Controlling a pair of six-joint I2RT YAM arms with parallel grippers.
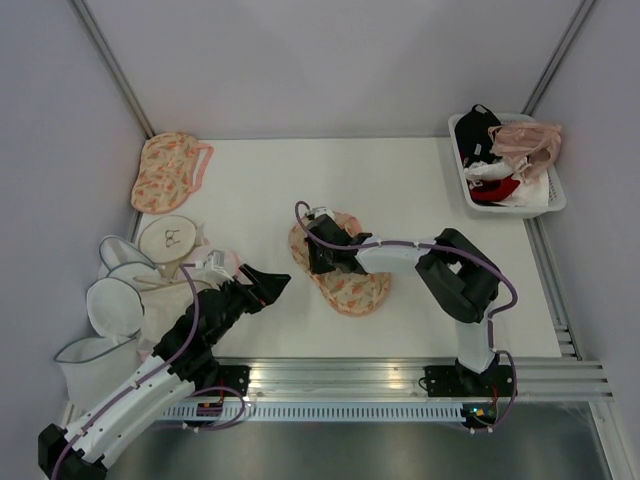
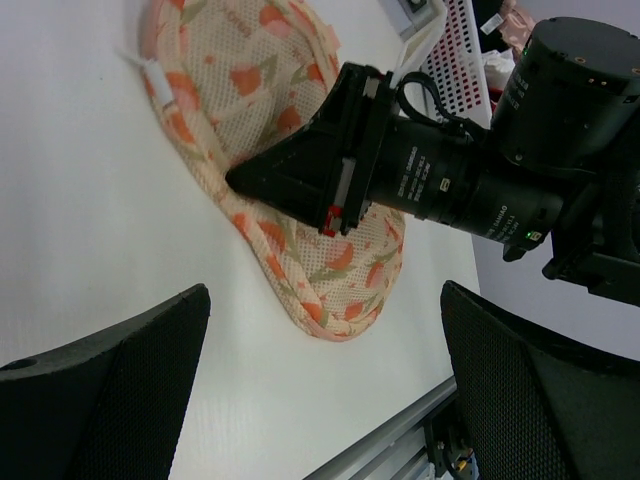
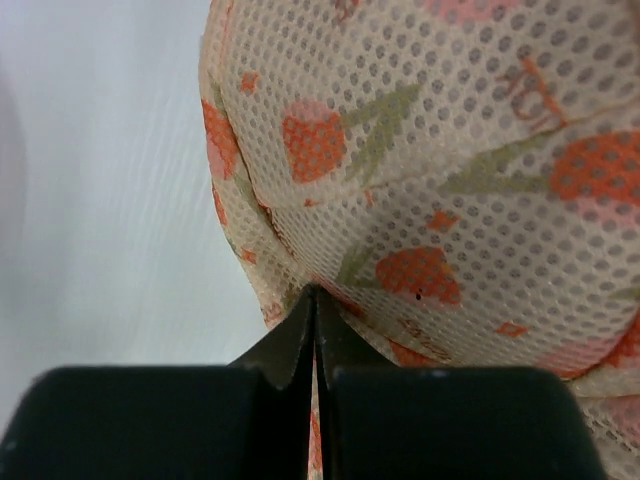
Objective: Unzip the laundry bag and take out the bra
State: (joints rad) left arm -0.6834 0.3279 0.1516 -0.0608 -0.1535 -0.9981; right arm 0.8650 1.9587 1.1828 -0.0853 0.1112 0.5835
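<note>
Closed tight, my right tool (image 3: 315,295) touches the seam of a peach floral mesh bag (image 1: 355,290) mid-surface (image 1: 250,190); my left tool (image 2: 325,290) gapes open. Two such bags: the second bag (image 1: 165,172) lies back-left.

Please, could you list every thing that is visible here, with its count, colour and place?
laundry bag: one, peach floral, table centre
second floral bag: one, same print, back left corner
mesh bags: several, white, left edge
basket: one, white, back right corner
garments: several, black, pink, red, in the basket
table: one, white
left claw: open, above the table left of the laundry bag
right claw: shut on the laundry bag's edge
</note>
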